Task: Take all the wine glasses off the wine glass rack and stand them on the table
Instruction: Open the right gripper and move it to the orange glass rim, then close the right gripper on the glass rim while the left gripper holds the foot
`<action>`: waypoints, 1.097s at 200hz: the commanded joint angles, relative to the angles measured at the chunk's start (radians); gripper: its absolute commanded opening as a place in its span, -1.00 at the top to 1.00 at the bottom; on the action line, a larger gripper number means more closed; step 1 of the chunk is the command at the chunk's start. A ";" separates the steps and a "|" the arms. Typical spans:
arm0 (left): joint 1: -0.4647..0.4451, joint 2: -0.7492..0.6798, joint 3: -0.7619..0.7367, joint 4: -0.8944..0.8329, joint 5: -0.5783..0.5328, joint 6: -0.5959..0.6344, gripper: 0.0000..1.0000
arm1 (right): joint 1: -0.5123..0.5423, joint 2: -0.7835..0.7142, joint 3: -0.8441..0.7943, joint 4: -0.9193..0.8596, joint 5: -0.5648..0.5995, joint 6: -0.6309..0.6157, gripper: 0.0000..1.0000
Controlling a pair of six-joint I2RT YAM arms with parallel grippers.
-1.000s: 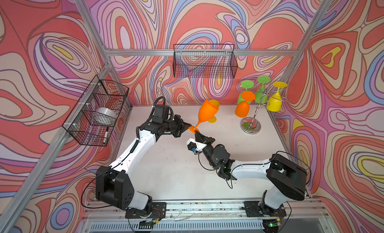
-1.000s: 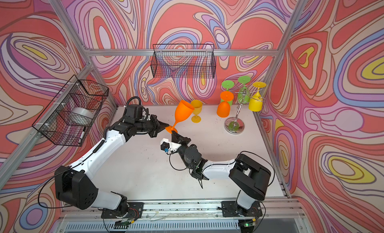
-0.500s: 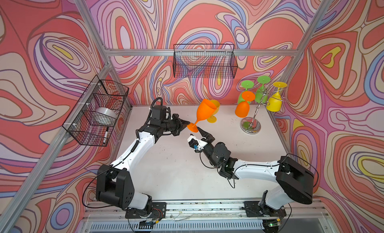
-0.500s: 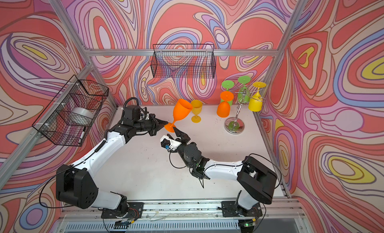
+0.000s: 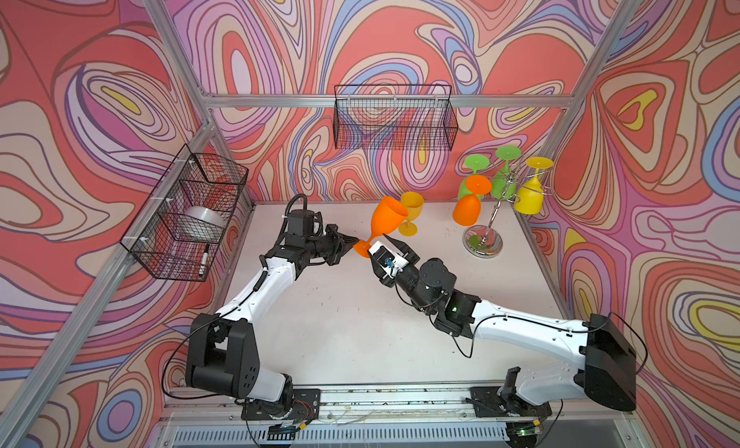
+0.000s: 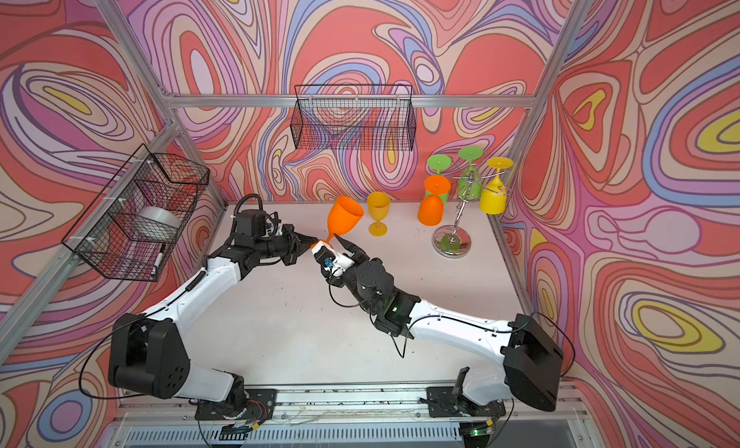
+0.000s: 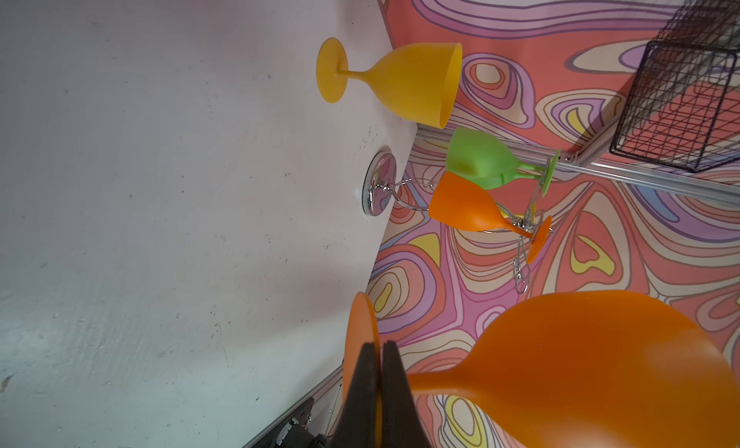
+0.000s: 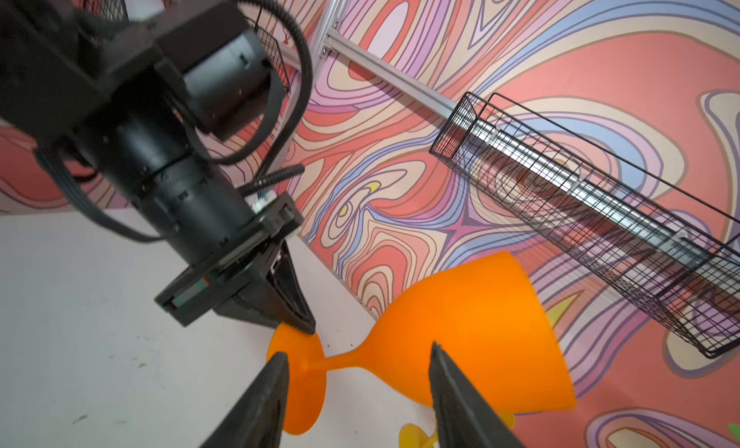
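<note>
An orange wine glass (image 5: 386, 220) (image 6: 344, 218) hangs tilted above the table's middle, bowl up and away. My left gripper (image 5: 352, 242) (image 7: 379, 346) is shut on the rim of its round foot (image 7: 360, 334). My right gripper (image 5: 380, 246) (image 8: 358, 350) is open, its fingers just short of the glass, neither touching it. The chrome wine glass rack (image 5: 482, 242) (image 6: 452, 238) stands at the back right. An orange glass (image 5: 466, 210), two green glasses (image 5: 500, 182) and a yellow glass (image 5: 528, 198) hang from it upside down.
A yellow glass (image 5: 412, 210) stands upright on the table just behind the held glass. One black wire basket (image 5: 394, 122) hangs on the back wall. Another basket (image 5: 188, 214), on the left wall, holds a silver roll and a marker.
My right gripper was shut at the glass's foot and now stands open, off the glass. The glass stays in my left gripper and has shifted slightly left.
</note>
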 commanded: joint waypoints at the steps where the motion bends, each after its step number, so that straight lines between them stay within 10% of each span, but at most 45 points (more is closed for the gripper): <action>1: 0.024 -0.018 -0.036 0.048 0.002 0.062 1.00 | 0.004 -0.030 0.072 -0.216 -0.051 0.139 -0.17; 52: 0.050 -0.037 -0.080 0.021 -0.037 0.204 1.00 | -0.038 -0.002 0.270 -0.489 -0.136 0.344 -0.11; 104: 0.064 -0.073 -0.079 -0.032 -0.075 0.324 1.00 | -0.250 0.001 0.393 -0.657 -0.479 0.629 -0.01; 219: 0.079 -0.117 -0.049 -0.078 -0.105 0.398 1.00 | -0.290 0.110 0.528 -0.809 -0.687 0.763 0.31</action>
